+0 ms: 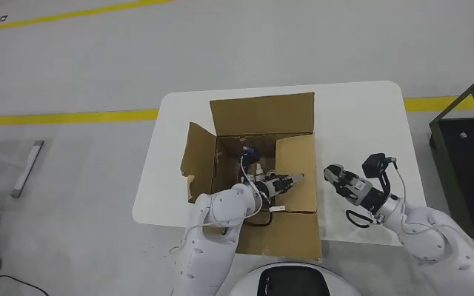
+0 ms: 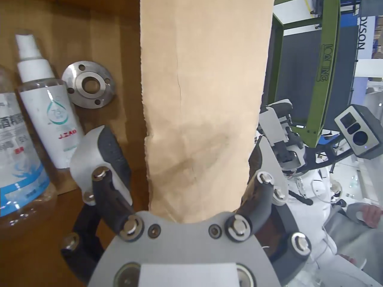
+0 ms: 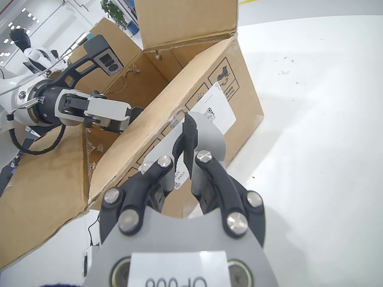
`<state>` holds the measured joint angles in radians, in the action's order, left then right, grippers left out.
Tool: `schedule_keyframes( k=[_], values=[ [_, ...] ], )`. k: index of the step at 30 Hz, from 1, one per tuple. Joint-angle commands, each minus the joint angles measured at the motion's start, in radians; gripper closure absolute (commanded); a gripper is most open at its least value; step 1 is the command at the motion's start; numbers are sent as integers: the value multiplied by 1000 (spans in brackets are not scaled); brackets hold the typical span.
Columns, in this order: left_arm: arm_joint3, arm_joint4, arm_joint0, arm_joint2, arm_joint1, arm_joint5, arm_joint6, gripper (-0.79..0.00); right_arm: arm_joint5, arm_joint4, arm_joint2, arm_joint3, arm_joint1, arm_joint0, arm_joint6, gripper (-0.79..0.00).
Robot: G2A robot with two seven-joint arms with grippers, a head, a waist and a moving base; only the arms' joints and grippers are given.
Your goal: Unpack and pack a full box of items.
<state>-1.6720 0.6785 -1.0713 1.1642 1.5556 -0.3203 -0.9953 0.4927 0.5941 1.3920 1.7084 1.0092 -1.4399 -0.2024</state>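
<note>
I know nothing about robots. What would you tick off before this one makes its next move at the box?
1. Open left end effector: ok, astride the side flap.
2. That flap clamped: not ok.
3. The spray bottle and metal flange lying exposed inside the box: ok.
4. Idle right end effector out of the way: ok, shut, outside the box.
5. Rest of the contents: cannot tell.

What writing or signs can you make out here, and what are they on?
"75", inside a drop sign: spray bottle.
Handling signs, boxed pictures, no words: cardboard box side.
White label on the box: too small to read.
Bigger bottle: characters cut off, unreadable.
</note>
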Motion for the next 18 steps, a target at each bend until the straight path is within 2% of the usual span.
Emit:
schedule_keyframes(
  k=[1,10,12,13,16,18],
  values=[
    [-4,-41,2,8,-1,-1,-8,-785,1,-3,-4,-4,2,5,-1,0],
    [-41,-142,26,22,-12,34,-78,-785,-2,-18,-1,-7,7,16,3,0],
    [-53,-168,33,23,-14,30,-82,-785,-6,-31,13,-3,7,14,10,-120],
    [-62,-174,38,20,-14,31,-82,-785,-10,-38,24,0,6,12,15,-225],
    [-91,-195,53,9,-15,26,-79,-785,-20,-84,66,13,5,0,26,-348],
    [-113,-213,68,-1,-14,18,-74,-785,-25,-143,100,24,3,-9,22,-372]
  ],
)
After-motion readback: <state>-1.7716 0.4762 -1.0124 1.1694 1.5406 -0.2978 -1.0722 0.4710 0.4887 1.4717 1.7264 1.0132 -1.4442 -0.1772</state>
